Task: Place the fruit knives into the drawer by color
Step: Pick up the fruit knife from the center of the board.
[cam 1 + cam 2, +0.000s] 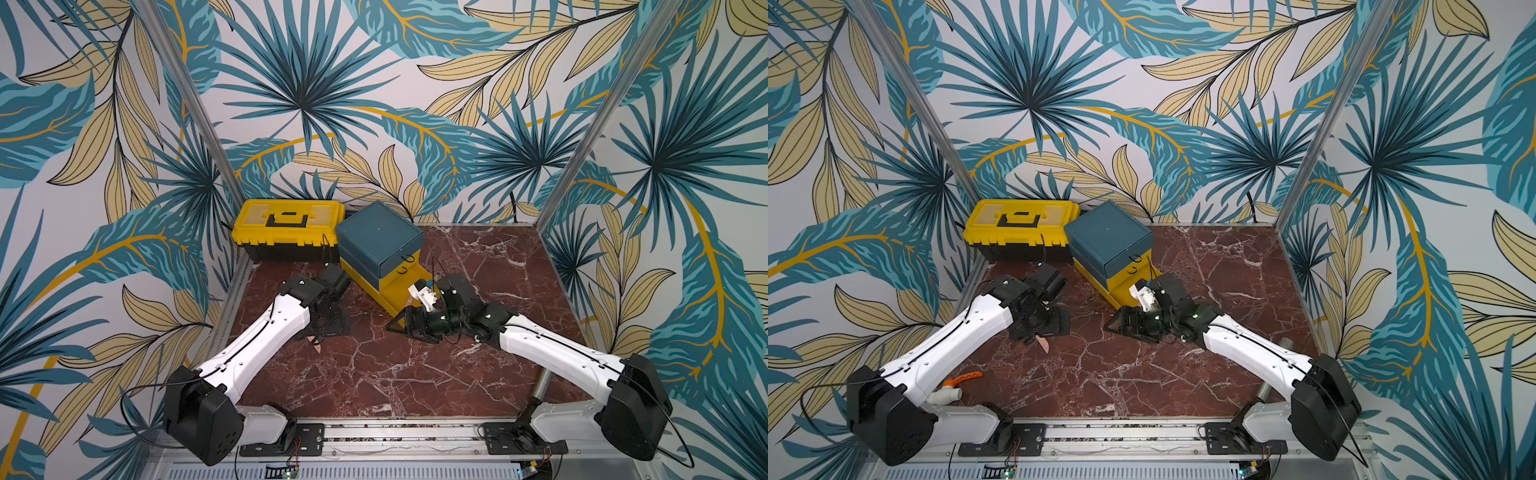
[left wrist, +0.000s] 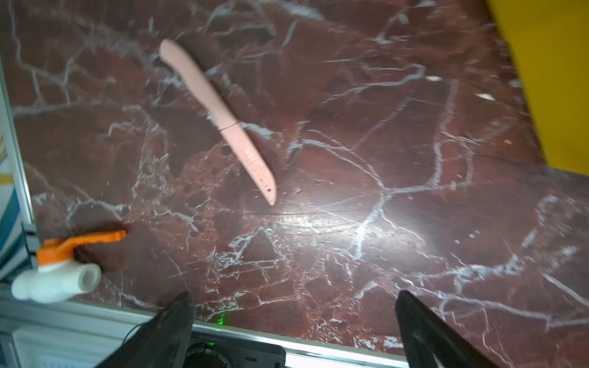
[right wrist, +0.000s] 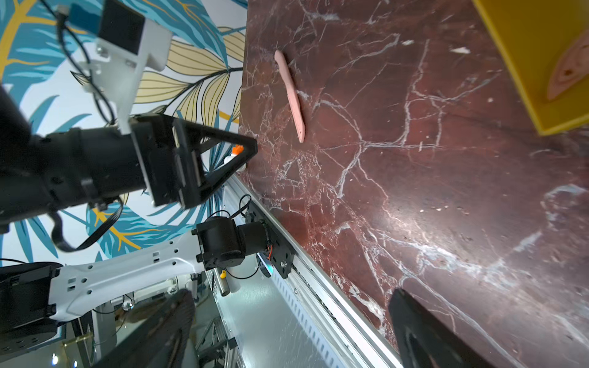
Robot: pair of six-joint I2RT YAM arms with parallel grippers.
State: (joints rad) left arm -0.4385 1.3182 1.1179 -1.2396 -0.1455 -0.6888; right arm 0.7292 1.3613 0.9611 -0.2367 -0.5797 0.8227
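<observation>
You have one pink fruit knife (image 2: 220, 121) lying flat on the tabletop (image 1: 415, 374), toward the left edge and about halfway between the far and near edges. In both top views only its tip (image 1: 1042, 343) shows from under the left arm. Your left tool (image 2: 294, 296) hangs above it with the jaws spread wide and nothing between them. The knife lies ahead of the fingertips (image 2: 183, 306) and apart from them.

The drawer chest (image 1: 376, 241) stands at the far edge, left of centre, turned at an angle and just beside the yellow-and-black toolbox (image 1: 286, 228) in the far-left corner. Its lowest yellow drawer (image 1: 395, 291) stands pulled out toward the middle of the tabletop. The right wrist view shows a second pink knife (image 3: 570, 70) lying inside that drawer, only partly in frame.

Your right tool (image 3: 290, 294) is high over the tabletop, close by the open drawer's front corner. Its jaws are wide apart too, and empty.

A white ball valve (image 2: 57, 270) with an orange handle lies in the near-left corner, well apart from the loose knife.
</observation>
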